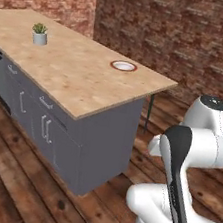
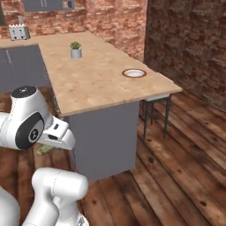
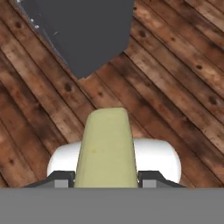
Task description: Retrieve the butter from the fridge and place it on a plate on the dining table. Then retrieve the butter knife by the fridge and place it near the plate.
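Observation:
The butter (image 3: 106,148), a pale yellow-green stick, juts forward from between my gripper's (image 3: 106,180) two dark fingertips, which are shut on it above the wooden floor. In the right base view the butter (image 2: 44,150) peeks out low under my white hand, beside the table's grey base. The plate (image 1: 123,66) (image 2: 133,73), white with a red-brown rim, sits near the far right corner of the dining table (image 1: 73,77) (image 2: 97,88). The fridge and the butter knife are out of view.
A small potted plant (image 1: 39,34) (image 2: 76,50) stands further along the tabletop. A stool (image 2: 155,110) is tucked under the table's end by the brick wall. A toaster (image 2: 19,32) sits on the back counter. The dark grey cabinet corner (image 3: 83,35) lies ahead of the hand.

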Controlling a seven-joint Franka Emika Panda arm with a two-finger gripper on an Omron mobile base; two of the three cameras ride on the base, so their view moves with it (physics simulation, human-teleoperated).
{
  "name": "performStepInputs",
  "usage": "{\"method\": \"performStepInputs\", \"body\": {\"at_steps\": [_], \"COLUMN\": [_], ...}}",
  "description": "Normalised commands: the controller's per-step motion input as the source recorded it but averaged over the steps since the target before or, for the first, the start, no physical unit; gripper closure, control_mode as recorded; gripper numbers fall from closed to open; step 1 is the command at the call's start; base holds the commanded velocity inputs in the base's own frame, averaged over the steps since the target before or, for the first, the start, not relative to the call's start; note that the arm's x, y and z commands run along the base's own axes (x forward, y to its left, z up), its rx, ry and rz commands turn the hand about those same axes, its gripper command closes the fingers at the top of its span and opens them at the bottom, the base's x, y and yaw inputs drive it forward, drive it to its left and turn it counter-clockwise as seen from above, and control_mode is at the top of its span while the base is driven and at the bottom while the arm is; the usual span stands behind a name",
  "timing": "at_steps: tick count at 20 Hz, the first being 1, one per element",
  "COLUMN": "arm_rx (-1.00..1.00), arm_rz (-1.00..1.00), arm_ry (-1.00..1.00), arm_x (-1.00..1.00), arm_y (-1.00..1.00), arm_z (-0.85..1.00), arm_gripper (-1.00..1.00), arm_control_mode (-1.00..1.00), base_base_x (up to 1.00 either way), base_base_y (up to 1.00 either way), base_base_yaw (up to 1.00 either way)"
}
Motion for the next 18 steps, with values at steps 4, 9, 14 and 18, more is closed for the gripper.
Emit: {"method": "performStepInputs", "body": {"at_steps": [4, 9, 14, 18], "arm_rx": [0.00, 0.00, 0.00, 0.00], "arm_rz": [0.00, 0.00, 0.00, 0.00], "arm_ry": [0.00, 0.00, 0.00, 0.00], "arm_x": [0.00, 0.00, 0.00, 0.00], "arm_y": [0.00, 0.00, 0.00, 0.00], "arm_z": [0.00, 0.00, 0.00, 0.00], "arm_gripper": [1.00, 1.00, 1.00, 1.00], "arm_control_mode": [1.00, 1.00, 1.00, 1.00], "base_base_x": [0.66, 0.68, 0.65, 0.53], "base_base_y": [-1.00, -1.00, -1.00, -1.00], "base_base_yaw": [0.34, 0.33, 0.34, 0.38]}}
